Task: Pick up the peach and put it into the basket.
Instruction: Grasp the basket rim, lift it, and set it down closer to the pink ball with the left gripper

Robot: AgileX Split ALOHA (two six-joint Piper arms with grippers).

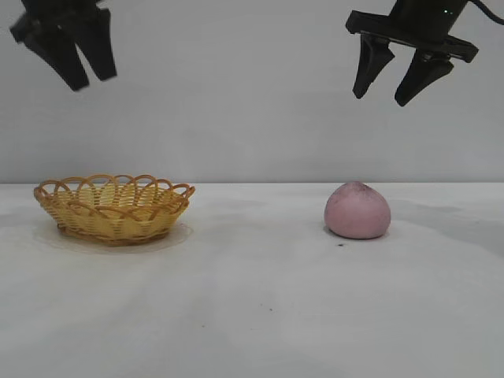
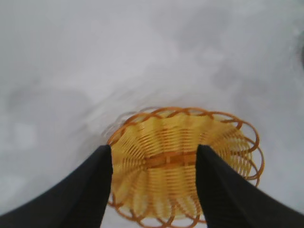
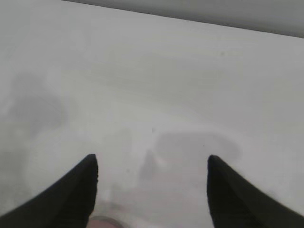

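A shallow oval wicker basket [image 1: 114, 209] with yellow-orange woven sides and an open looped rim stands on the white desk [image 1: 252, 307] at the left of the scene; its interior, seen from the left wrist view [image 2: 183, 166], holds nothing, showing only the woven floor crossed by a darker orange band. The peach [image 1: 358, 211], a matte dusty-pink rounded fruit with a slightly darker pointed top, rests on the desk at the right, well apart from the basket and at about the same depth. No writing, brand or label can be read on any object. The left gripper [image 1: 75, 55] hangs high above the basket, its dark fingers [image 2: 71, 194] spread apart and holding nothing, the basket visible in the gap between them. The right gripper [image 1: 403, 75] hangs high over the right part of the desk, above and slightly right of the peach, its fingers [image 3: 71, 194] likewise spread wide and holding nothing; in the right wrist view a small pinkish sliver at the frame edge [image 3: 102, 222] is probably the top of the peach, with bare desk and soft shadows beyond.
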